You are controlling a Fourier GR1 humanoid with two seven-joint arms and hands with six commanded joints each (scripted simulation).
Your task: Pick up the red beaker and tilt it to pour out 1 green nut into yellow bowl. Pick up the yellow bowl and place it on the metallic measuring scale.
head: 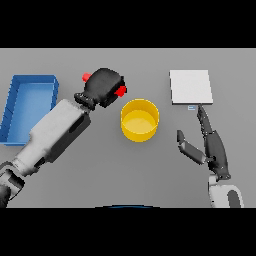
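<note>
Fingers of the left hand [104, 86] wrap around the red beaker [120, 91], which shows only as red patches at either side of the dark fist, held just left of and slightly beyond the yellow bowl [140, 119]. The bowl sits mid-table. To the right, the right hand [207, 141] rests with straight, relaxed fingers, tips reaching the near edge of the metallic measuring scale [191, 86]. A blue tray [15, 116] lies far left on the grey table [100, 170].
</note>
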